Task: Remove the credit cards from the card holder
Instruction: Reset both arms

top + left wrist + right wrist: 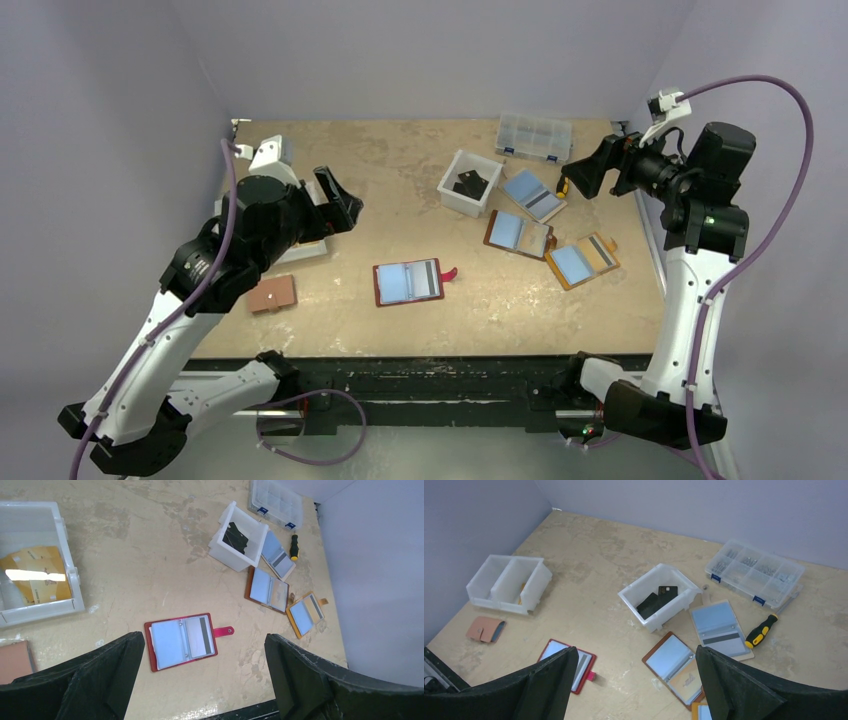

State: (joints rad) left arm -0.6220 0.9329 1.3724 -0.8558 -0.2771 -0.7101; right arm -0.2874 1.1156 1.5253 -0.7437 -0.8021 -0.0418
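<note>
The dark red card holder (379, 284) lies open and flat near the table's front middle, its red-pink strap tab (449, 273) pointing right. A light blue credit card (167, 643) fills its left sleeve. In the right sleeve sits a pale grey-white one (199, 636) with a dark stripe. My left gripper (345, 200) hovers open, high above and left of the holder, nothing between its fingers; the left wrist view shows the holder (148, 630) below. My right gripper (583, 172) is open at the far right, raised, empty. The right wrist view shows the holder (589, 660) partly behind one finger.
A white bin (451, 176) with black items stands at the back centre, a clear compartment box (534, 137) behind it. A grey holder (532, 195), a brown holder (518, 234) and an orange-tan holder (582, 262) lie open to the right. A small tan holder (272, 294), another white bin (35, 612) and a screwdriver (294, 547) also lie around.
</note>
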